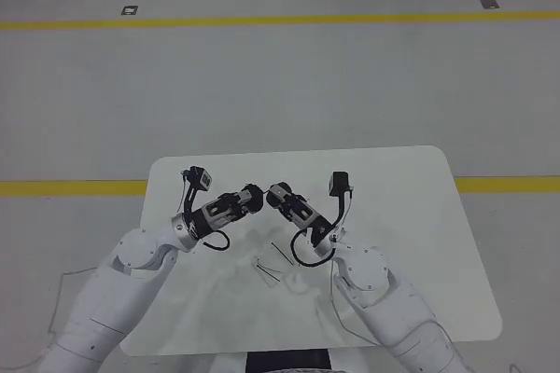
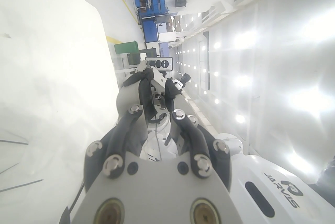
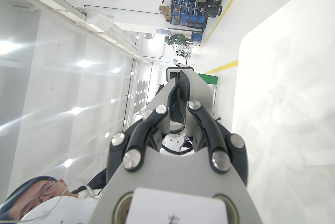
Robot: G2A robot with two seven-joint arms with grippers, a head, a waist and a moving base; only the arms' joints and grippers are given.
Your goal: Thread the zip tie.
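Observation:
My two grippers meet tip to tip above the middle of the white table [image 1: 401,205]. The left gripper [image 1: 253,197] points right and the right gripper [image 1: 275,193] points left, almost touching. In the left wrist view the left gripper [image 2: 158,78] stands open by a narrow gap, and a thin dark strand [image 2: 157,142] runs back between its fingers. The right gripper [image 3: 179,81] has its black pads pressed together; I cannot see whether a zip tie lies between them. Loose zip ties [image 1: 266,270] lie on the table below the grippers.
The thin zip ties [image 2: 21,183] lie flat on the table between the two arms. The table's right half and far edge are bare. A yellow floor line [image 1: 523,185] runs behind the table.

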